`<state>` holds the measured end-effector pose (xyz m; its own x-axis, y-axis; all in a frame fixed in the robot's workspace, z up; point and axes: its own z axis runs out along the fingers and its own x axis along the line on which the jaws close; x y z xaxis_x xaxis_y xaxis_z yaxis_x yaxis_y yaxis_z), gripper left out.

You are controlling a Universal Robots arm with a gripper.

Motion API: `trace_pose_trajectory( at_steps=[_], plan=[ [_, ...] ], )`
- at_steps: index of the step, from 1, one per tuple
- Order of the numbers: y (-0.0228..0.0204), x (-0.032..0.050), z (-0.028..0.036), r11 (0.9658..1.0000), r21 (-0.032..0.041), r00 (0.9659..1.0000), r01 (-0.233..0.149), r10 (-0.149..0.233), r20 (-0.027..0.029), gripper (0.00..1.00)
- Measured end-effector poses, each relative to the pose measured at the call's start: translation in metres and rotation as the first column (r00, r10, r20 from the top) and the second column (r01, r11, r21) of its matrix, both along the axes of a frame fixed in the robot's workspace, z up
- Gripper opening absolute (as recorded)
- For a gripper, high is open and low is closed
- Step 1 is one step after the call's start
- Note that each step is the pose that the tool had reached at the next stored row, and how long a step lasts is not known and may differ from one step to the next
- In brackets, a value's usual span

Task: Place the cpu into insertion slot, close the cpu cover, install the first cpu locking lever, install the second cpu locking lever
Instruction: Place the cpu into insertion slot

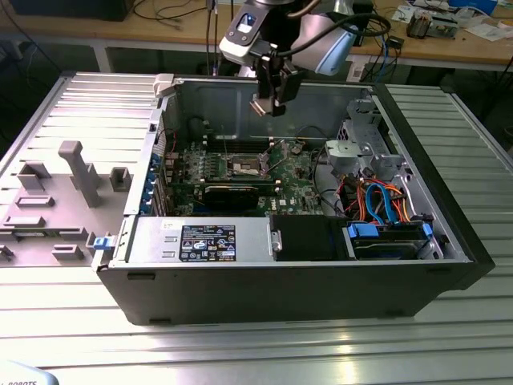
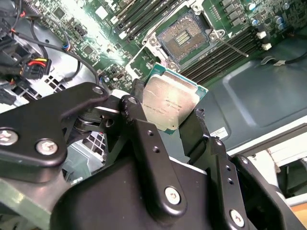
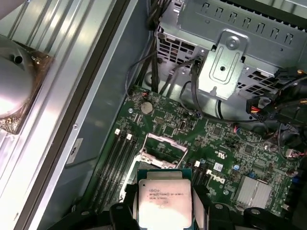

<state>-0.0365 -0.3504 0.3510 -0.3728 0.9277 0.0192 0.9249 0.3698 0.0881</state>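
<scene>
Above the open case (image 1: 280,289), well clear of the slot (image 2: 184,36), jaws clench the cpu (image 2: 170,103) by opposite edges, hiding them; its square silver face turns toward both wrist cameras, its underside unseen.

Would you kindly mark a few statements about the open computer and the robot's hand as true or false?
1. The hand is shut on the cpu. True.
2. The cpu sits in the insertion slot. False: the hand holds it above the board, and the slot's dark pin field lies bare.
3. A round coin battery sits on the green board. True.
4. The cpu's tan-gold underside faces the wrist cameras. False: its silver top face shows in both wrist views.
</scene>
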Motion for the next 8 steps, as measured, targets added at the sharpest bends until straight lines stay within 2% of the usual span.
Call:
trace_pose_trajectory(
  at_steps=[3,8],
  plan=[
    [0.0000,-0.0020,-0.0004,0.9999,-0.0001,0.9999,0.017,-0.017,0.0000,0.54],
    [0.0000,-0.0020,-0.0004,0.9998,0.0000,0.9998,0.018,-0.018,0.0001,0.54]
  ],
)
